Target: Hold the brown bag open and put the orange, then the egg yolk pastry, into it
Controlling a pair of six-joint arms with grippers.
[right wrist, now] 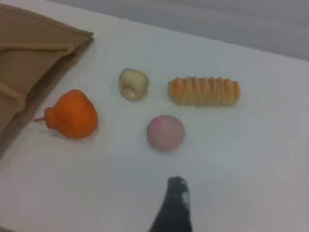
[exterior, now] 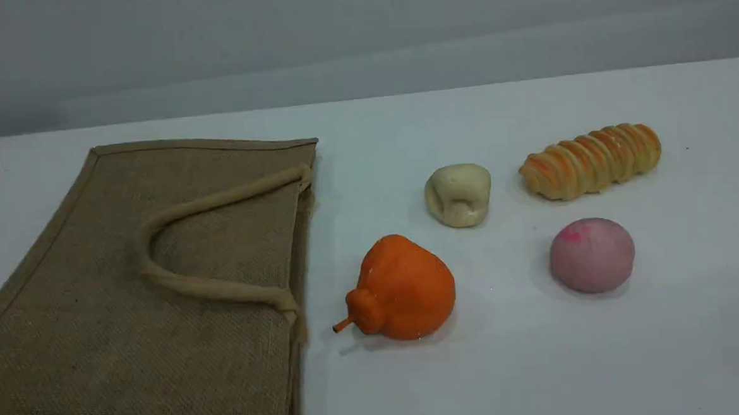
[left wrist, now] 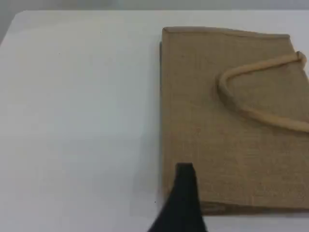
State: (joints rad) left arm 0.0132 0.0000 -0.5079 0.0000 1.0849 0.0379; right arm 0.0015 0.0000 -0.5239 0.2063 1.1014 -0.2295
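The brown bag (exterior: 127,296) lies flat on the left of the white table, its mouth facing right and a beige loop handle (exterior: 217,203) resting on top. Just right of the mouth sits the orange (exterior: 405,288), stem towards the bag. Behind it is the cream egg yolk pastry (exterior: 458,194). Neither arm shows in the scene view. In the left wrist view one dark fingertip (left wrist: 185,181) hangs above the bag (left wrist: 217,135) near its edge. The right wrist view shows a fingertip (right wrist: 176,193) above bare table, short of the orange (right wrist: 72,116) and pastry (right wrist: 133,83). Nothing is held.
A long golden ridged bread roll (exterior: 591,160) lies at the back right, and a pink ball (exterior: 591,254) sits in front of it, right of the orange. A grey wall runs behind the table's far edge.
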